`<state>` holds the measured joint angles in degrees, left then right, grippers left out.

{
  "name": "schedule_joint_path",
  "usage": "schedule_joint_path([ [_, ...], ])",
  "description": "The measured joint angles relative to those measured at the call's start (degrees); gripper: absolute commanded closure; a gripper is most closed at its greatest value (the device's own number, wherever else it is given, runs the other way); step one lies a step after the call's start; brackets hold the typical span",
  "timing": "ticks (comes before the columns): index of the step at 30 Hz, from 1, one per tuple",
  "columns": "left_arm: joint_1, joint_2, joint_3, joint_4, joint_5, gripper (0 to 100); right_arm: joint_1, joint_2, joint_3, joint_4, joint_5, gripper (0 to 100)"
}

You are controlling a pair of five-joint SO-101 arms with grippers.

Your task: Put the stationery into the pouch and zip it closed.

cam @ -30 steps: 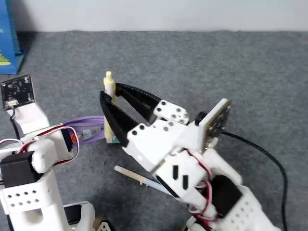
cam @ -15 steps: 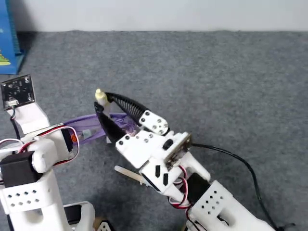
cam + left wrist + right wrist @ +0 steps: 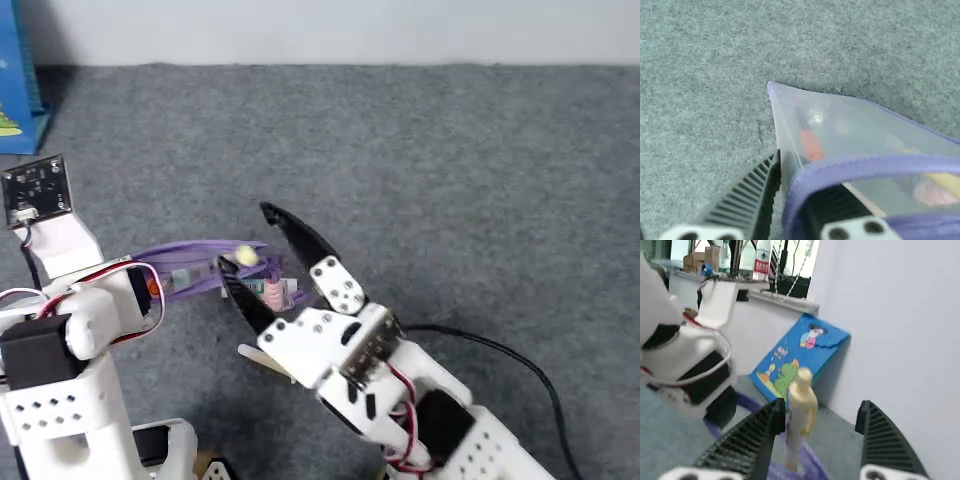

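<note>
Pouch gripped by left fingers — right fingers apart, blurred pen seemingly at its mouth.

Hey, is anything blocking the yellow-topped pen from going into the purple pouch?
Nothing visible does. The yellow-topped pen has its lower end at the rim of the purple pouch, which the left gripper clamps; the right gripper is open around the pen.
</note>
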<state>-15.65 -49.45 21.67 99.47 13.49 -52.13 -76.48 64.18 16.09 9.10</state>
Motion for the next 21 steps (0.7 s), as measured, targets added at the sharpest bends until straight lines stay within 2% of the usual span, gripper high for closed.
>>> schedule_joint_path([
  [4, 0.00, 0.00, 0.00, 0.00, 0.00, 99, -0.09, -3.25, -0.70, 11.87, 0.00, 76.8],
  [9, 0.00, 0.00, 0.00, 0.00, 0.00, 99, -0.18, -3.52, -4.84, 21.89, -3.96, 76.9],
  [13, 0.00, 0.00, 0.00, 0.00, 0.53, 99, -0.18, -1.14, -6.42, 20.92, -4.66, 76.9],
  [21, 0.00, 0.00, 0.00, 0.00, 1.41, 99, -0.09, 17.85, -16.18, 12.13, -6.86, 76.9],
])
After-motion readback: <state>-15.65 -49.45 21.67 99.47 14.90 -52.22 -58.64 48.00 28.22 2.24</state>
